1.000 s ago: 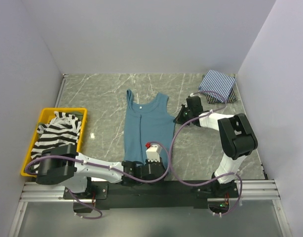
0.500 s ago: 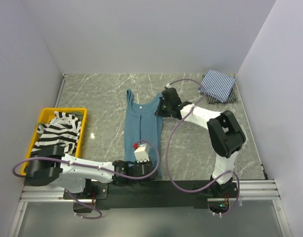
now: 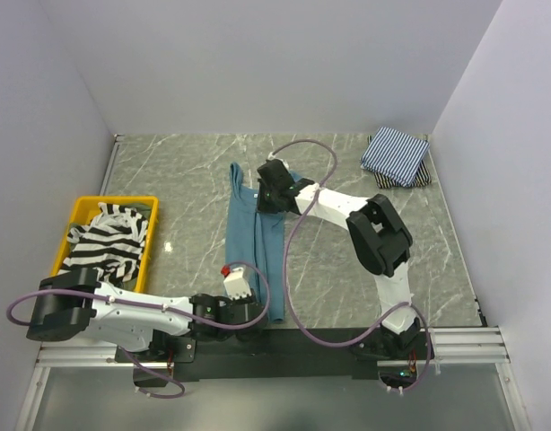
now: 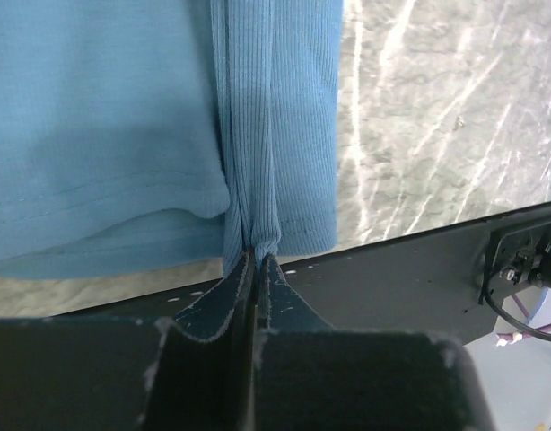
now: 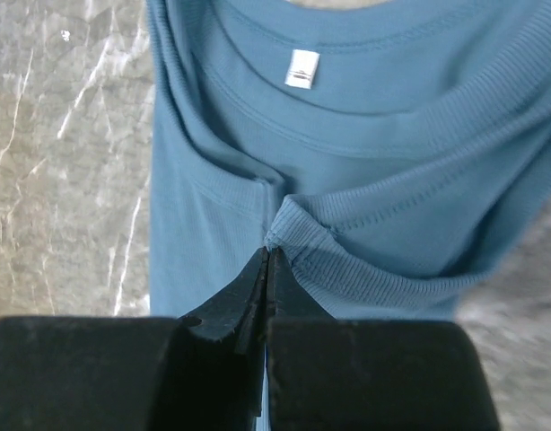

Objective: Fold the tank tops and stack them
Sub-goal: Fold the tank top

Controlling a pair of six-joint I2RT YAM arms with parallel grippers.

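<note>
The teal-blue tank top [image 3: 255,235] lies lengthwise on the marble table, its right half lifted and folded over toward the left. My left gripper [image 3: 242,296] is shut on its bottom hem [image 4: 258,235] at the near edge. My right gripper [image 3: 265,199] is shut on its armhole edge [image 5: 289,224] near the neckline. The black-and-white striped tank top [image 3: 100,242] lies crumpled in the yellow bin [image 3: 148,235] at the left, with a bit of olive-green cloth [image 3: 143,212] at the bin's far corner. The pinstriped tank top [image 3: 395,156] lies folded at the far right corner.
White walls close the table on three sides. The black mounting rail [image 3: 284,339] runs along the near edge. Purple cables [image 3: 298,233] loop from both arms over the table.
Both grippers have carried the teal top's right side leftward to its middle. The right arm swung from the far right to the neckline; the left moved left along the near edge.
</note>
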